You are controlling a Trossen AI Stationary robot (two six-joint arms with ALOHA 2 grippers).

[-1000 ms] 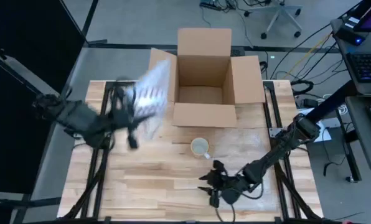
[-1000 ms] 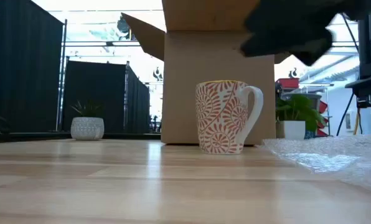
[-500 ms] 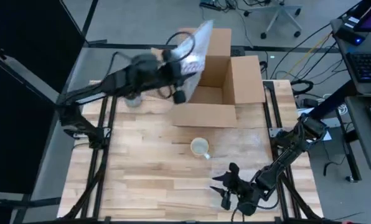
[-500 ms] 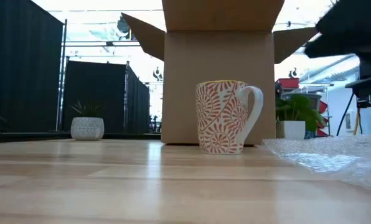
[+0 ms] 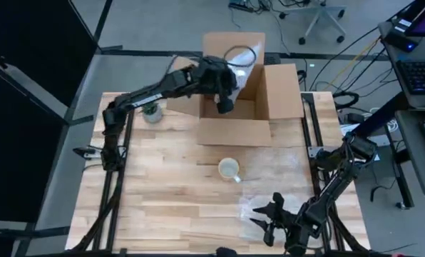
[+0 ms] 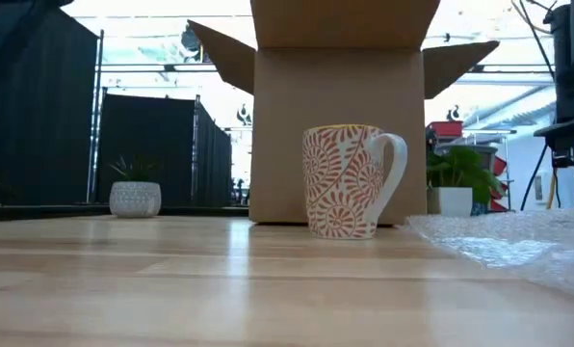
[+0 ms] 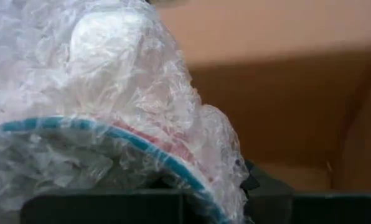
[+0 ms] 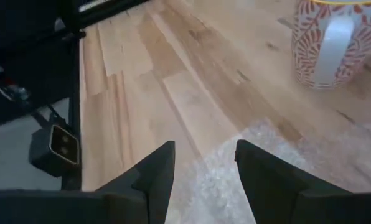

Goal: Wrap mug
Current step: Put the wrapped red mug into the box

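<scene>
Since the earlier frames my left gripper (image 5: 223, 80) has swung from just left of the box in the high view to over the open cardboard box (image 5: 234, 127) at top centre, clamped on a bubble-wrapped item (image 7: 111, 124), presumably to drop it in. My right gripper (image 8: 204, 165) has backed to bottom right, fingers parted and empty, over the flat bubble wrap sheet (image 5: 259, 202), apparently staged for the next wrap. Bare of wrap, the mug (image 5: 229, 169) stands upright at frame centre, just below the box, white with red swirls, handle toward lower right.
</scene>
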